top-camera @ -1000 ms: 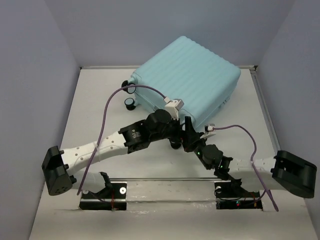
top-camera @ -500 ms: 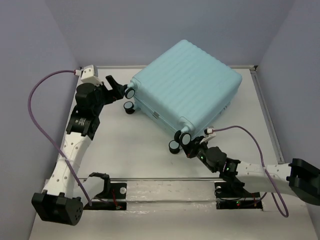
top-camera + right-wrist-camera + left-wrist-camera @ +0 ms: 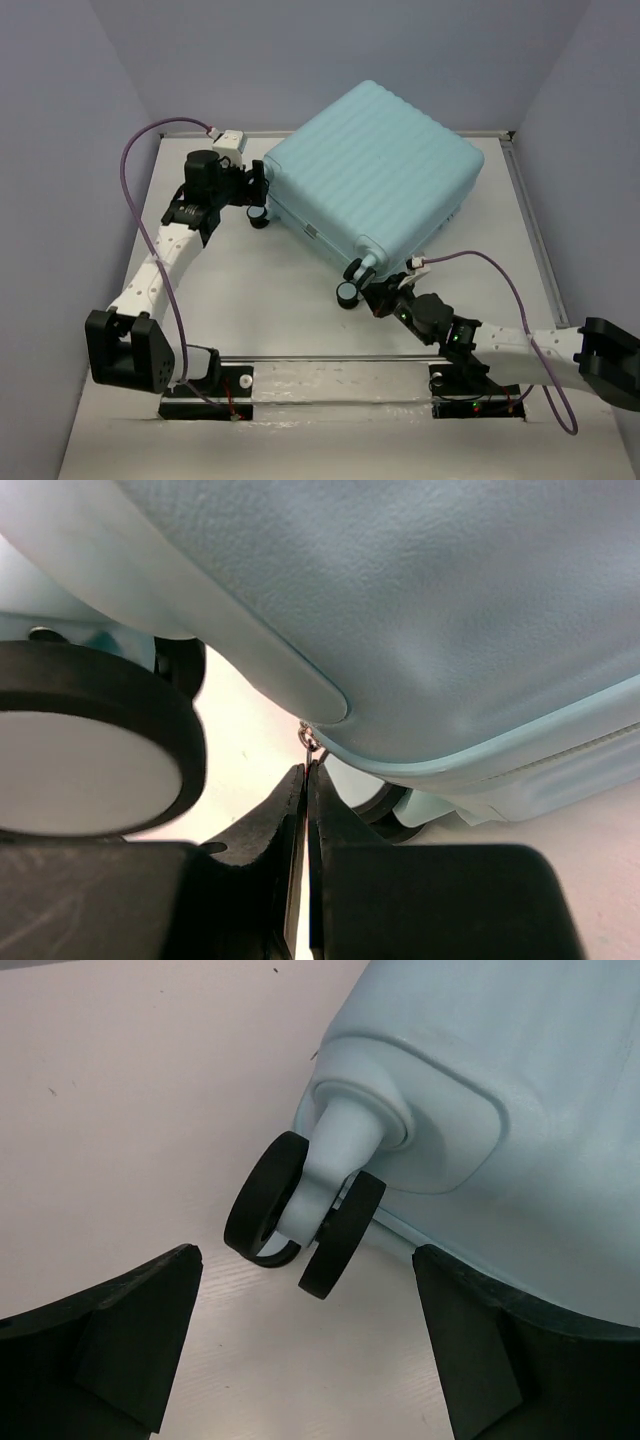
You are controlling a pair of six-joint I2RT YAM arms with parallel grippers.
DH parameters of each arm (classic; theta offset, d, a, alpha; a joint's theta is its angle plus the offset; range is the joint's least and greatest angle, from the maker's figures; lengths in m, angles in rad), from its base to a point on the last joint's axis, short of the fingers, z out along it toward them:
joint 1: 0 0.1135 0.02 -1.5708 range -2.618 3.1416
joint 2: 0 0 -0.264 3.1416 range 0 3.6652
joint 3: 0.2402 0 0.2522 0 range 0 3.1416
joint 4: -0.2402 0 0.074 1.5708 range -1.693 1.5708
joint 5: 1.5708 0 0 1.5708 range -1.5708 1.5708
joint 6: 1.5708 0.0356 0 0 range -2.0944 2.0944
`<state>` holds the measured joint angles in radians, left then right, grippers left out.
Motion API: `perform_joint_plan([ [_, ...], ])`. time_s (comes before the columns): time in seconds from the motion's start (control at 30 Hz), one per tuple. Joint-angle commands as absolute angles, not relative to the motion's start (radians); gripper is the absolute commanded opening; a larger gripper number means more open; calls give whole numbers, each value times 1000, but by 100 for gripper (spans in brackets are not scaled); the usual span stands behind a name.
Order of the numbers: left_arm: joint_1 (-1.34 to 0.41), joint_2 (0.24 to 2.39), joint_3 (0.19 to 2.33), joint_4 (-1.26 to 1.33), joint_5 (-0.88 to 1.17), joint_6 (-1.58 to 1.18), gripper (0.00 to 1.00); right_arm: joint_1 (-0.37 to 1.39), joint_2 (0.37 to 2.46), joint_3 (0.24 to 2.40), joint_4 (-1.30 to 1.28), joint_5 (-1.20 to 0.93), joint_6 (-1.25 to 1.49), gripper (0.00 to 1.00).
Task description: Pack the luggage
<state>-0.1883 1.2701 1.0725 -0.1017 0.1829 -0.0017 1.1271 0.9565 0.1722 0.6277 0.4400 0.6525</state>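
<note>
View from above: a pale blue luggage (image 3: 375,165) lies flat and closed on a white table (image 3: 250,310), turned at an angle, toward 12 o'clock from the table's middle. Its wheeled edge faces 7 o'clock.

The left arm reaches to the luggage's 9 o'clock corner. The left gripper (image 3: 252,186) has its fingers (image 3: 130,1330) spread wide. In the wrist view, a black double wheel (image 3: 300,1215) on a blue stem sits ahead of the gap, touching neither finger.

The right arm reaches to the 6 o'clock corner. The right gripper (image 3: 378,296) is under the shell's edge, fingers (image 3: 260,840) pressed together. A small metal ring (image 3: 309,739) hangs from the zip seam right at their tips; whether they pinch anything cannot be told. A black and white wheel (image 3: 90,740) is at 9 o'clock, just beside them.
</note>
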Motion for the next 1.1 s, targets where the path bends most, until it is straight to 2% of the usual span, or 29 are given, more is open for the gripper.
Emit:
perform_joint_plan([
  [0.0,-199,1331,1140,-84,195,69,99,1166,943,193,630,290,644,7],
  [0.2,-207,1434,1232,-91,172,81,99,1166,950,202,632,279,637,7],
  [0.33,-210,1499,1292,-115,195,92,86,1166,956,204,632,284,638,7],
  [0.37,-212,1506,1293,-114,202,92,80,1166,956,206,632,285,638,7],
  [0.43,-216,1532,1296,-113,218,97,50,1157,957,207,630,287,637,7],
  [0.53,-216,1537,1295,-123,213,95,21,1147,963,209,630,287,637,7],
  [0.57,-216,1537,1293,-124,227,91,7,1137,966,212,630,284,634,7],
  [0.7,-216,1532,1269,-130,215,51,6,1039,977,225,634,232,617,7],
  [0.83,-216,1517,1207,-161,143,-23,6,838,994,250,676,18,609,7],
  [0.97,-232,1468,1132,-153,230,-90,6,685,1063,351,676,-115,554,7],
  [1.07,-294,1416,1089,-170,219,-123,6,517,1100,409,684,-262,566,7],
])
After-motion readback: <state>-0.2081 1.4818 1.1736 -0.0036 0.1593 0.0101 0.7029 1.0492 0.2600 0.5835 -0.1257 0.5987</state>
